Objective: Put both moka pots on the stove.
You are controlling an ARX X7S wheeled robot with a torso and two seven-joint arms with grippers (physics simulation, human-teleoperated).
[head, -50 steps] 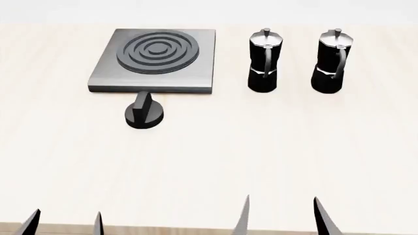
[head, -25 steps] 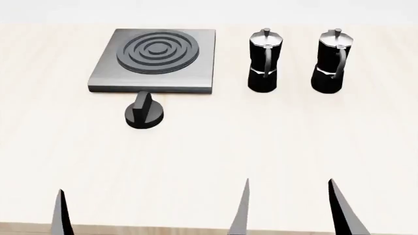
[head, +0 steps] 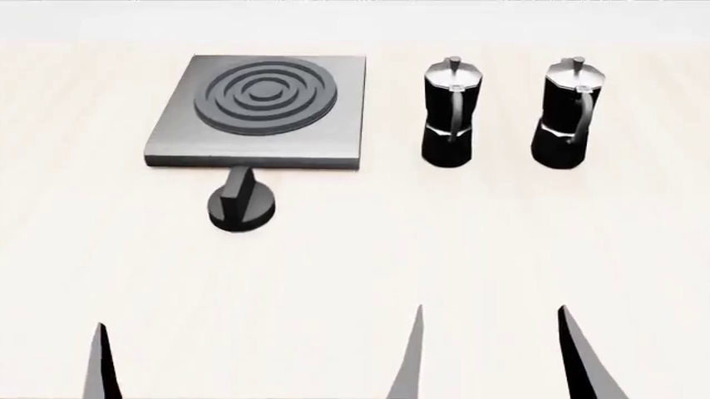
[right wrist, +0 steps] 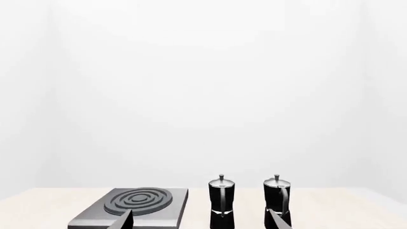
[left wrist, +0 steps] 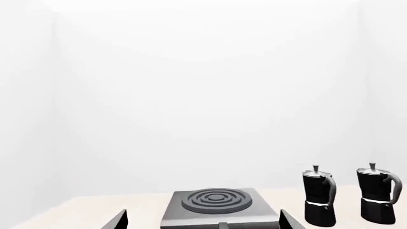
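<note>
1. Two moka pots stand upright side by side on a pale wooden table, the nearer-to-stove pot just right of the stove and the outer pot further right, the two apart from each other and neither on the plate.
2. The stove, a flat grey square with a raised ring burner, lies toward the far left of the tabletop in the head view; nothing rests on it.
3. A squat black knob sits on the table just in front of the stove's near edge, close to it; whether they touch cannot be told.
4. The right gripper shows at the bottom of the head view as two dark fingertips spread wide, with bare table between them and nothing held; it is well short of the pots.
5. From the right wrist camera, the same spread fingertips frame the scene, with the outer pot partly behind one tip and the other pot standing clear between them, both far off.
6. The left gripper shows two tips wide apart in its wrist view, the stove lying between them in the distance; it holds nothing.
7. In the head view only one left fingertip is visible, at the lower left edge, well apart from the knob and stove.
</note>
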